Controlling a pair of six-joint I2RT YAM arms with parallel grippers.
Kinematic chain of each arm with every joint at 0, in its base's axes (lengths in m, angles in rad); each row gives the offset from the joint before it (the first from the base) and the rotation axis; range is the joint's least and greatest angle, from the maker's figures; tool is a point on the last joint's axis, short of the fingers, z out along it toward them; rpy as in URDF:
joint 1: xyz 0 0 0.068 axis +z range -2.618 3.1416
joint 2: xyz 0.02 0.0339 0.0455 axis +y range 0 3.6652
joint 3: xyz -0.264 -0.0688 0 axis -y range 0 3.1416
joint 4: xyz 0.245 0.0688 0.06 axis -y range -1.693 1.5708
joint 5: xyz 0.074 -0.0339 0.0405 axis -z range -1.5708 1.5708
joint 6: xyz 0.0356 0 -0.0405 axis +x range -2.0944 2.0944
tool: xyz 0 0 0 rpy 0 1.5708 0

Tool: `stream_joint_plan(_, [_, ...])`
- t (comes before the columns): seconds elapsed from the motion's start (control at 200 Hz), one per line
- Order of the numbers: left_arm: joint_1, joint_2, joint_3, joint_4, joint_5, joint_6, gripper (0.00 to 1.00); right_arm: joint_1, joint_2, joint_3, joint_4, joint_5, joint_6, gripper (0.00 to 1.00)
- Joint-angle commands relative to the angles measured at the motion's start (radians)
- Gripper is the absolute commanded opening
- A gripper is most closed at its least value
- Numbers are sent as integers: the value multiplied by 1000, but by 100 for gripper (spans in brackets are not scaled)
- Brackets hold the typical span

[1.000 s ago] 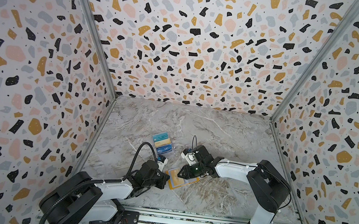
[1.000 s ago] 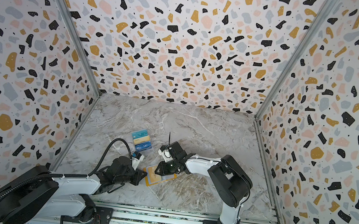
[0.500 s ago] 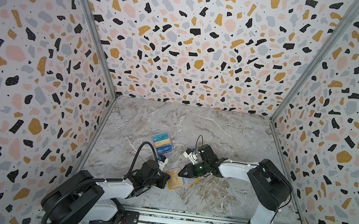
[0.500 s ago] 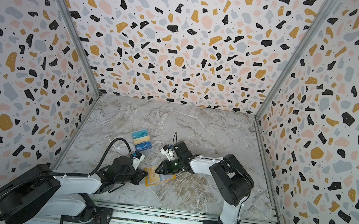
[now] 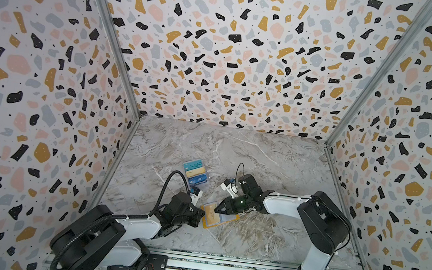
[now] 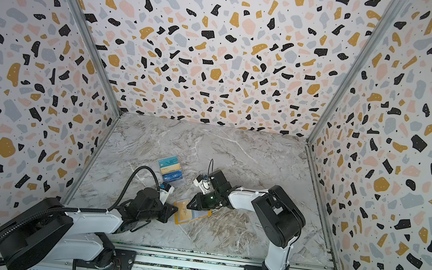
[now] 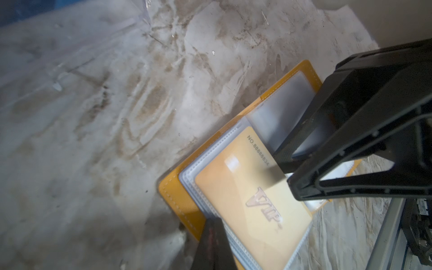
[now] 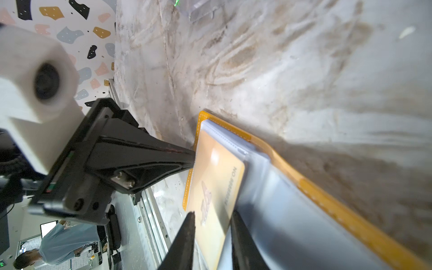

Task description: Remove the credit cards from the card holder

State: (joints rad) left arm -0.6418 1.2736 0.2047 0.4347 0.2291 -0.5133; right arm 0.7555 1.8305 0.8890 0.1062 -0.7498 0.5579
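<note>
The left gripper point(image 5: 199, 217), jaws clamped together on nothing, presses its tip against the left edge of the open yellow card holder point(image 5: 207, 225), apparently to pin it to the marble tabletop point(image 5: 263, 159). Directly opposite that tip, the right gripper point(image 8: 212, 214) hangs low over the holder. Its jaws stand part-open astride the gold VIP card point(image 7: 245, 210), which lies among the clear sleeves point(image 7: 280, 105). Whether its tips touch the card cannot be told. The stance suggests one arm anchoring while the other works the card loose. Beyond both grippers, well apart from them, the freed cards point(image 5: 196, 171), teal, beige and blue, lie overlapped.
</note>
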Motion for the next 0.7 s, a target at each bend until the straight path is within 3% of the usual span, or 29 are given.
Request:
stream_joint_plan(0.0, [-5, 27, -8, -80, 1, 4, 0, 11, 11, 13, -34, -12, -26, 28])
stream_joint_plan(0.696, [-5, 33, -1, -95, -4, -3, 0, -29, 29, 7, 80, -215, 6, 24])
